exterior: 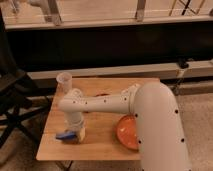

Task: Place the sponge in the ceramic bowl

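The light-blue sponge (65, 135) lies flat on the wooden table (100, 145) near its front left corner. My gripper (76, 132) points down at the sponge's right end and touches it, with the sponge sticking out to the left from under it. The white arm (105, 104) reaches in from the right across the table. The orange-red ceramic bowl (127, 133) sits at the front right of the table, partly hidden by the arm's thick shoulder, about a hand's width right of the gripper.
A translucent plastic cup (64, 80) stands at the table's back left corner. A small dark object (102, 94) shows behind the arm at the back. A black office chair (15, 105) stands left of the table. A dark wall and a ledge run behind.
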### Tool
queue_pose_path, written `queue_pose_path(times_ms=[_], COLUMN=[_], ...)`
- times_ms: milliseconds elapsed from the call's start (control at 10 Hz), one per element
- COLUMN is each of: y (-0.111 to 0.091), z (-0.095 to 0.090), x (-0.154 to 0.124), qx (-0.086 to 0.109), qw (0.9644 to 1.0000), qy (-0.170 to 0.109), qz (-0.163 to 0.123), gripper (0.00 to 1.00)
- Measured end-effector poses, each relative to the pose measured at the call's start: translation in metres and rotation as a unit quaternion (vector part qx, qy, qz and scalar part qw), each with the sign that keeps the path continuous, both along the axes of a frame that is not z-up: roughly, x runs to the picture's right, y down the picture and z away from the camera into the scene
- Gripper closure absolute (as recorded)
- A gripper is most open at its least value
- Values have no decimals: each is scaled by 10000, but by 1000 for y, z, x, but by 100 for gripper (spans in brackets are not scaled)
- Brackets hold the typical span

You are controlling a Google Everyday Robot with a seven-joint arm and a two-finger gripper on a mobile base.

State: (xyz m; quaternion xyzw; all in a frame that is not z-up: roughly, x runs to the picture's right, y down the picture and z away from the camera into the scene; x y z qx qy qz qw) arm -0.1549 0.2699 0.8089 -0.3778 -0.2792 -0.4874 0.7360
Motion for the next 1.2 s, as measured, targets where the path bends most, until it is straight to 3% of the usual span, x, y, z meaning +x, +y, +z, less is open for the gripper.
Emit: queue_pose_path(times_ms=[300, 1000, 1200], y=[1, 1, -8], z=[0, 0, -4], x=[-1, -1, 3], qx=[-8, 0, 26], qw=[10000, 10000, 10000], qy=[-17, -23, 17], qz=[-18, -33, -4], gripper=[100, 100, 100])
